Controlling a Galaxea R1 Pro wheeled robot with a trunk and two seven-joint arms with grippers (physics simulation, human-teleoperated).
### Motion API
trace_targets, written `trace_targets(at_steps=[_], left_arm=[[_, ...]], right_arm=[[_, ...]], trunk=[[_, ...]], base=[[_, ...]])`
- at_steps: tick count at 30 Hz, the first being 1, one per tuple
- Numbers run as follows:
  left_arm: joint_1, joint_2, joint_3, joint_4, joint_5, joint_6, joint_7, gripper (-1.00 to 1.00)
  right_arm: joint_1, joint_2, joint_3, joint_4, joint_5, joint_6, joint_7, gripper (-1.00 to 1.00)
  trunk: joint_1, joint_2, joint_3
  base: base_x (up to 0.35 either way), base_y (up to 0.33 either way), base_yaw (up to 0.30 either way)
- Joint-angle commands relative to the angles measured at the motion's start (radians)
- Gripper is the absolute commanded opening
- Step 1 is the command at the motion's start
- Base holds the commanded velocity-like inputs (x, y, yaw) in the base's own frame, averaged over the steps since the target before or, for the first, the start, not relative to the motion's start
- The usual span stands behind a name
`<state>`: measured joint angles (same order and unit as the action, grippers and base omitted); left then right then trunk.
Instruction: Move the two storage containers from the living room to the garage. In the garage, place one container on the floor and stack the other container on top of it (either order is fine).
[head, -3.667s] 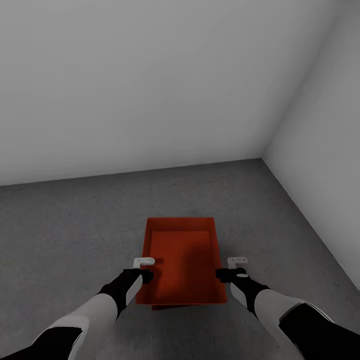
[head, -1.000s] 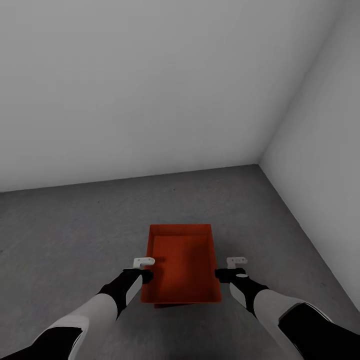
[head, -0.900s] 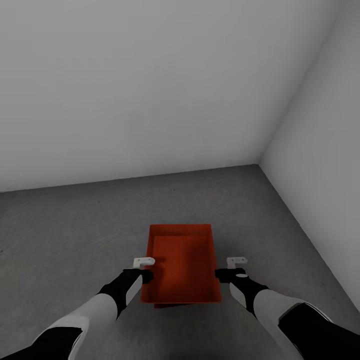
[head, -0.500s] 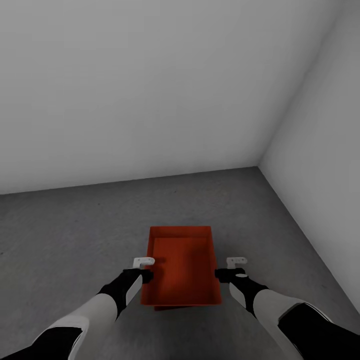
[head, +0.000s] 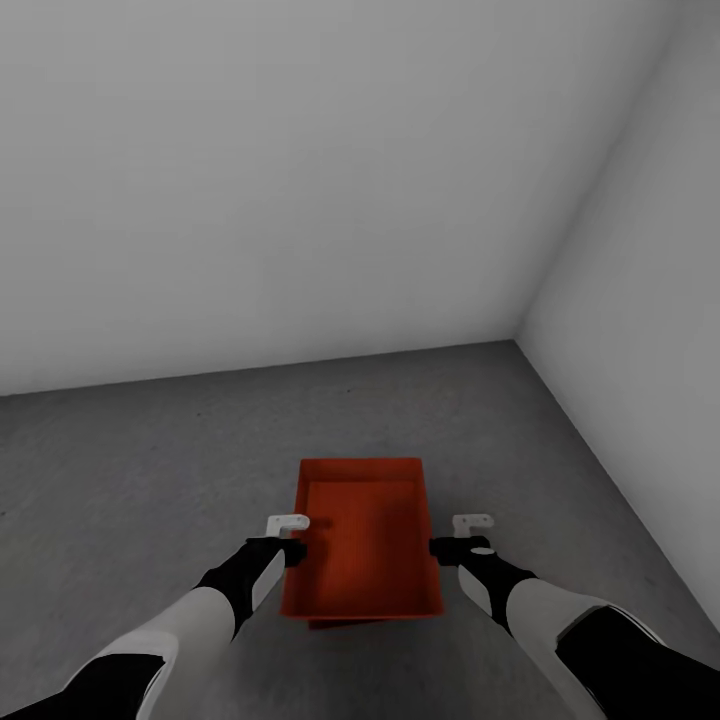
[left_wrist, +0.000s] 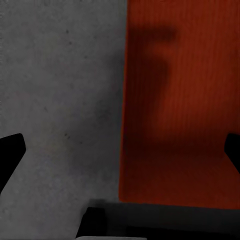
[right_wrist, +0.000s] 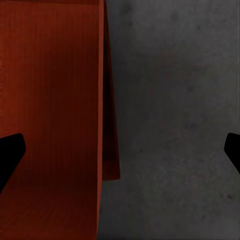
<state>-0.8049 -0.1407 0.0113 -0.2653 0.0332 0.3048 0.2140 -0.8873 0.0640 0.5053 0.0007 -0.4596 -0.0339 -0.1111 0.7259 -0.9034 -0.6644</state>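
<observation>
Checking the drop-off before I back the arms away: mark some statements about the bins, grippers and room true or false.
1. The top bin is open and has nothing in it. True.
2. The left gripper is clamped on the bin's wall. False: the left wrist view shows its fingers spread wide.
3. A second bin pokes out under the top one. True.
4. A red car stands right behind the bins. False: behind them are grey floor and a pale wall.
5. The right gripper is beside the top bin's right wall, fingers apart. True.
</observation>
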Motion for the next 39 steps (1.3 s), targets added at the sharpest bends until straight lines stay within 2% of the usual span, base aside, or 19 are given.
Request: trace_targets(at_steps=[1,18,26,29,35,39], left_arm=[[0.000,0.000,0.001,-0.003,0.004,0.005,0.004,1.00],[0.001,0.007,0.002,0.006,0.016,-0.005,0.001,1.00],[0.001,0.009,0.004,0.111,0.018,-0.016,-0.005,1.00],[0.001,0.012,0.005,0.153,0.019,-0.061,-0.005,1.00],[0.001,0.032,0.006,0.171,0.020,-0.099,-0.008,1.00],[0.001,0.042,0.007,0.166,0.041,-0.101,-0.010,1.00]], right_arm=[[0.000,0.000,0.009,0.001,-0.010,-0.003,-0.002,1.00],[0.000,0.004,0.007,0.005,-0.010,-0.003,-0.002,1.00],[-0.001,0.008,0.007,0.008,-0.011,-0.003,-0.002,1.00],[-0.001,0.007,0.007,0.010,-0.011,-0.003,-0.002,1.00],[-0.001,0.002,0.007,0.021,-0.011,-0.003,-0.002,1.00],[-0.001,-0.001,0.007,0.023,-0.011,-0.003,-0.002,1.00]], trunk=[[0.000,-0.001,0.001],[0.000,-0.001,0.028],[0.000,-0.001,0.040],[0.000,-0.001,0.045],[0.000,-0.001,0.054],[0.000,-0.001,0.061]], base=[[0.000,0.000,0.000],[0.000,0.000,0.000],[0.000,0.000,0.000],[0.000,0.000,0.000],[0.000,0.000,0.000],[0.000,0.000,0.000]])
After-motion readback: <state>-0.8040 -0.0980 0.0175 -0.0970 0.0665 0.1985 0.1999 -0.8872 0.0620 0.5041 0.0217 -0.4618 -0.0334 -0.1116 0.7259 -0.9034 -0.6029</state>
